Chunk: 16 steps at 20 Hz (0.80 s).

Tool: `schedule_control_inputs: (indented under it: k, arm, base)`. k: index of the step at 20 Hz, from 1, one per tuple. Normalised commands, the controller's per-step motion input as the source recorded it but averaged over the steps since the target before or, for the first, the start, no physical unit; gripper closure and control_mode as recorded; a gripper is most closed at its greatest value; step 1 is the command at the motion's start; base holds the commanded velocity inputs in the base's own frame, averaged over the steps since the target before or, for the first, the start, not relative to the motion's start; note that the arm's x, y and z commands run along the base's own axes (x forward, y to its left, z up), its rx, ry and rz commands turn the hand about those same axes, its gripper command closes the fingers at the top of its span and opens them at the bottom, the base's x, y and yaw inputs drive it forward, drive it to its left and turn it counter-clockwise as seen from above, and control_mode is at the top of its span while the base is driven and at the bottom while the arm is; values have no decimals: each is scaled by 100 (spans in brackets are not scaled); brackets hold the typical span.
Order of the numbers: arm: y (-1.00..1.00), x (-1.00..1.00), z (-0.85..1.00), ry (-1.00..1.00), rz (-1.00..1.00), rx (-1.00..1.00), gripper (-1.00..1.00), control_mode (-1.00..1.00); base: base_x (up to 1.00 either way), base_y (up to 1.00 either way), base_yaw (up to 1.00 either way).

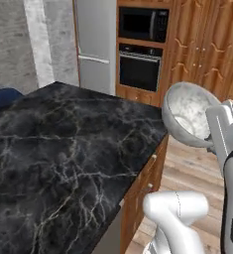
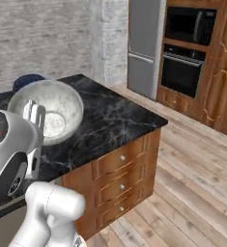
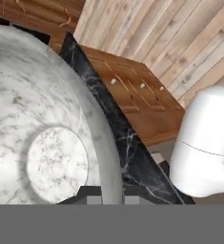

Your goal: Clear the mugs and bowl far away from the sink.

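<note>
One bowl is held up in the air, clear of the black marble counter. It is white with a faint grey speckle and is tilted, so that its open side is turned toward the cameras and its flat round bottom can be seen inside. In the left base view it hangs beyond the counter's right edge, over the wooden floor. In the right base view the bowl is seen in front of the counter, near its left part.

The gripper is closed on the bowl's rim: in the right base view its pale fingers are seen standing against the rim's near side, and in the left base view the gripper meets the rim at the lower right. In the hand view the bowl takes up the left half, with the rim running down to the bottom edge between the fingertips; the tips themselves are mostly hidden there.

Below the counter, brown wooden drawers with small round knobs are seen. Beyond the counter stand a grey fridge and, beside it, a black microwave set above a black oven in wooden cabinets. A dark blue rounded object is seen at the counter's far left edge; what it is cannot be told.
</note>
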Motion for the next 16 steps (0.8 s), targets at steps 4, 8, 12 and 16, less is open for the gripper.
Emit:
schedule_control_inputs:
  k: [4, 8, 12, 16]
  arm:
    - [0, 0, 0, 0, 0, 0, 100, 100]
    - [0, 0, 0, 0, 0, 0, 100, 100]
    - [0, 0, 0, 0, 0, 0, 100, 100]
    - [0, 0, 0, 0, 0, 0, 100, 100]
  base:
    - [0, 0, -100]
    - [0, 0, -100]
    - [0, 0, -100]
    - [0, 0, -100]
